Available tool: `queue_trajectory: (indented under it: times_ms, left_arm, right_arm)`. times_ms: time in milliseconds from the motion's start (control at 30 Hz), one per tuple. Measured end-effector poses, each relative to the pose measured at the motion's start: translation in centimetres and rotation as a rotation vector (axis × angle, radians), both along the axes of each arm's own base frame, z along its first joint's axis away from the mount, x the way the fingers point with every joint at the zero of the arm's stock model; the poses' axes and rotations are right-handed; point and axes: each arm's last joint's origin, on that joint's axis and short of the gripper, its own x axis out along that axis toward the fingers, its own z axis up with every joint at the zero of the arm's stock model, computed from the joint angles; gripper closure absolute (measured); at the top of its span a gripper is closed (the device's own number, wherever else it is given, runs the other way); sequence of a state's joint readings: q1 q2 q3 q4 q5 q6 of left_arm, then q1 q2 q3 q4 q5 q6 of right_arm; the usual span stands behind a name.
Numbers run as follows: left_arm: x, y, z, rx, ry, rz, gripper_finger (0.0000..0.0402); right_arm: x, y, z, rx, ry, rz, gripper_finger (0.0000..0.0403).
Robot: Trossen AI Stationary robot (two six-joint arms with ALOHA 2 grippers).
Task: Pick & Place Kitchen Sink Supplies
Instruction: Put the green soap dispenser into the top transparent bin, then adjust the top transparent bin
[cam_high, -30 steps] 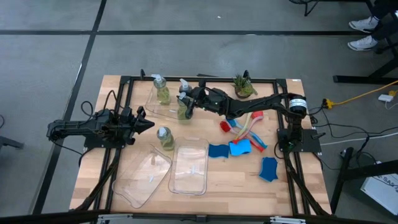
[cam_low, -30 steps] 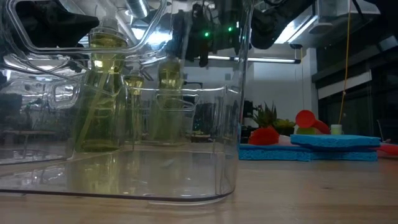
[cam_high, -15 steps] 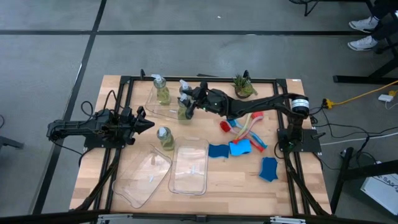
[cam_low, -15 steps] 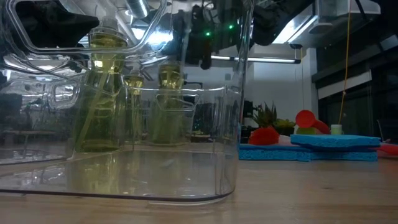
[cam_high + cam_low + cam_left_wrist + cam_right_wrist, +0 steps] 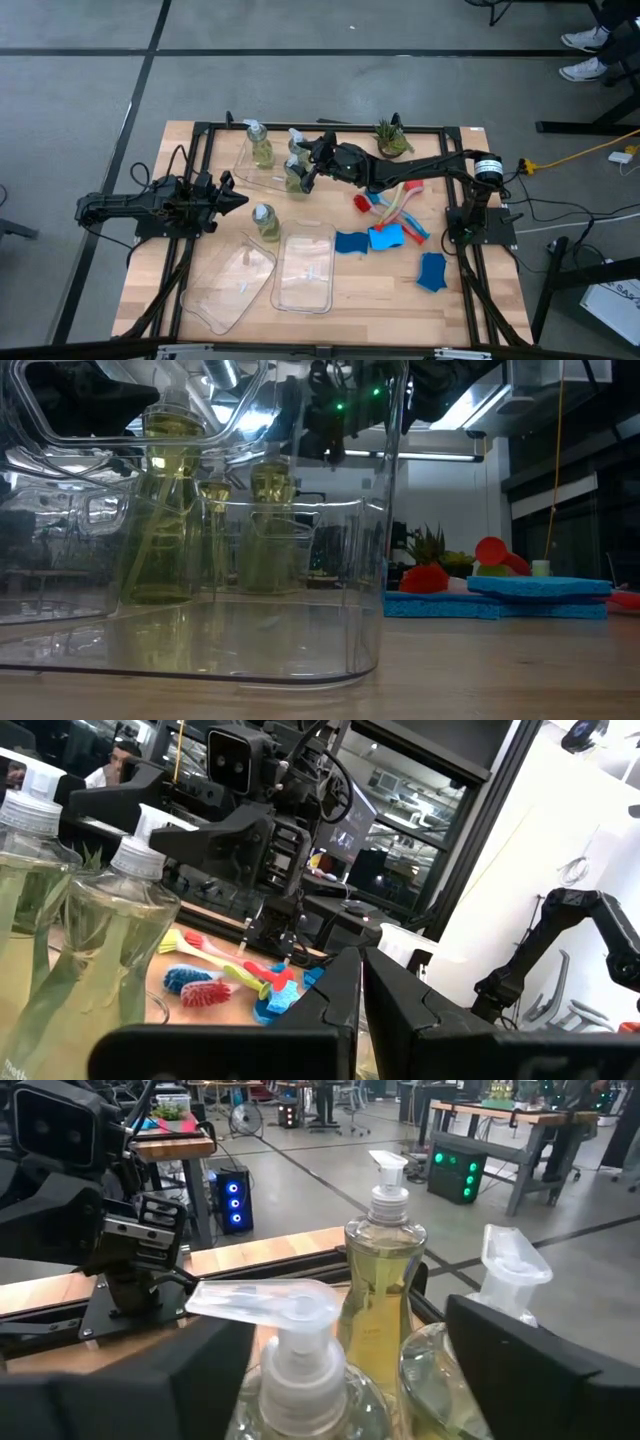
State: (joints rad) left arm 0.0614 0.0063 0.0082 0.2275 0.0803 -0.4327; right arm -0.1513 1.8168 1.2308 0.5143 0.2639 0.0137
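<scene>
Nearest you at the table's front edge: two clear trays, one angled (image 5: 232, 282) and one straight (image 5: 305, 266), both lying flat. Just behind them a pump bottle (image 5: 265, 222) of yellow-green liquid stands upright on the bare wood, apart from the rest.

To the right of the trays you've got the blue sponge pieces: one (image 5: 432, 271) off by itself near the right rail, two more (image 5: 368, 240) side by side nearer the middle. Touching those, the brushes (image 5: 395, 205) lie in a loose fan, red, blue and yellow-green handles crossing.

Left arm waits at the left side, w/ the left gripper (image 5: 232, 198) pointing toward the centre; in its wrist view the fingers (image 5: 395, 995) sit close together w/ only a thin slit between, nothing in them.

Farther back, the right gripper (image 5: 303, 170) reaches across from the right side over a third tray (image 5: 240, 172). Its wrist view shows the dark fingers (image 5: 520, 1350) set wide, one on each side of a pump bottle (image 5: 298, 1380); can't tell whether they press on it. Two more bottles stand just past it, one (image 5: 261, 146) at the tray's back-left.

At the far edge sits a small green potted plant (image 5: 390, 138).
</scene>
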Motion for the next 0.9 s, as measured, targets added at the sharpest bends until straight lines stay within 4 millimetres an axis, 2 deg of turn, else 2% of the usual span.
queue_trajectory:
  times_ms: [100,167,367,567,767,900]
  left_arm:
    - [0.0,0.0,0.0,0.0,0.0,0.0,0.0391]
    - [0.0,0.0,0.0,0.0,0.0,0.0,0.0391]
    - [0.0,0.0,0.0,0.0,0.0,0.0,0.0391]
    - [0.0,0.0,0.0,0.0,0.0,0.0,0.0391]
    - [0.0,0.0,0.0,0.0,0.0,0.0,0.0391]
    - [0.0,0.0,0.0,0.0,0.0,0.0,0.0391]
  right_arm:
    - [0.0,0.0,0.1,-0.02,0.006,0.005,0.0021]
    - [0.0,0.0,0.1,-0.029,0.01,0.02,0.0009]
    - [-0.2,0.3,0.4,-0.011,0.021,0.083,0.0026]
    - [-1.1,0.6,1.8,-0.007,0.023,0.134,0.0024]
    - [-1.6,1.1,1.9,0.038,0.089,0.197,0.0023]
    - [-2.1,1.9,1.9,0.113,0.142,0.305,0.0023]
